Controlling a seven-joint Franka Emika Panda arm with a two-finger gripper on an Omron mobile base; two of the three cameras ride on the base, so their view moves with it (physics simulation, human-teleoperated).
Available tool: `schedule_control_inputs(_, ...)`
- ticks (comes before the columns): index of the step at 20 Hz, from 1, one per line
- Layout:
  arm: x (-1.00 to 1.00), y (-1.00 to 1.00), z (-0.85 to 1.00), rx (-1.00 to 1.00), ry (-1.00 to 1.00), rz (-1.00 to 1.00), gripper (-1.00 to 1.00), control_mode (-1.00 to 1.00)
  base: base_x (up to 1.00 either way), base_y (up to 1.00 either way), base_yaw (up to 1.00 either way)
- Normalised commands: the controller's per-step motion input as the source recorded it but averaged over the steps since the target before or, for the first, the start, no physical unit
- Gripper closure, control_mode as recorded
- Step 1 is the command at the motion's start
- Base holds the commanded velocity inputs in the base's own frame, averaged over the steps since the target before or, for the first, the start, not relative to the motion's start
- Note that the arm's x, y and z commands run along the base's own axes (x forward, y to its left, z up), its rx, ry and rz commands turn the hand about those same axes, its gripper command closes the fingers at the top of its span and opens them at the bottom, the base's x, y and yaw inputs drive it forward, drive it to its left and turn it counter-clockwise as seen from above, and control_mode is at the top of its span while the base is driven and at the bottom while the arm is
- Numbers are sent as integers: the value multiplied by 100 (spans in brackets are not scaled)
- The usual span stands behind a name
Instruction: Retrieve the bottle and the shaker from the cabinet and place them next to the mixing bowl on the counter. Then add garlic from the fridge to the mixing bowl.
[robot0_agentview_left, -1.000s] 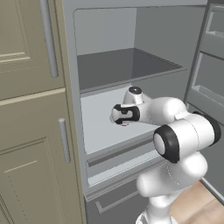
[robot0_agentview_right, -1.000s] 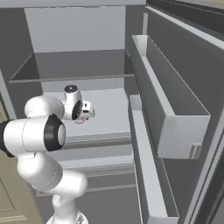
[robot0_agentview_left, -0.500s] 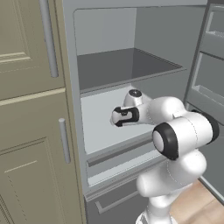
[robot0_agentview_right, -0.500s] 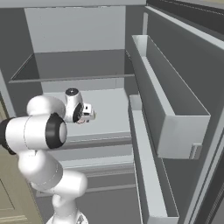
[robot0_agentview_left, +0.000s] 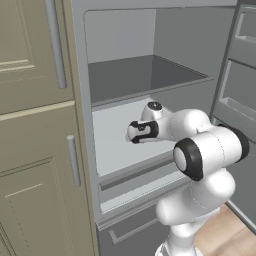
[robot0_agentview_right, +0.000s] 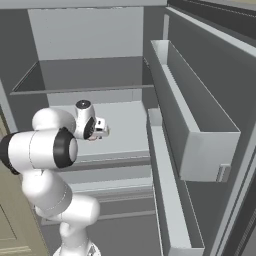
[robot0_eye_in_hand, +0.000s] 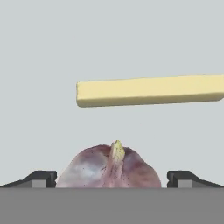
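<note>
Inside the fridge (robot0_agentview_left: 120, 40), on its pale middle shelf (robot0_agentview_right: 125, 125), I am holding my fingers (robot0_eye_in_hand: 39, 177) spread wide on either side of the garlic (robot0_eye_in_hand: 109, 168), not yet gripping. Closing off-centre risks the rounded bulb rolling away toward the yellow stick (robot0_eye_in_hand: 148, 91) lying beyond it.

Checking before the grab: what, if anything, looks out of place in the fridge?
Nothing stands out. The garlic lies on its side between the open claw tips, a pale yellow stick lies flat behind it, and the fridge shelves look level.
</note>
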Motion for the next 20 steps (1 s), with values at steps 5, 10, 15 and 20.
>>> schedule_control_inputs(5,0,0,-15,3,0,0,100,-100,0,0,0)
schedule_control_inputs(10,0,0,-10,3,1,0,100,-100,0,0,0)
schedule_control_inputs(15,0,0,-1,0,4,0,100,-100,0,0,0)
schedule_control_inputs(20,-62,0,3,0,-12,0,100,-100,0,0,0)
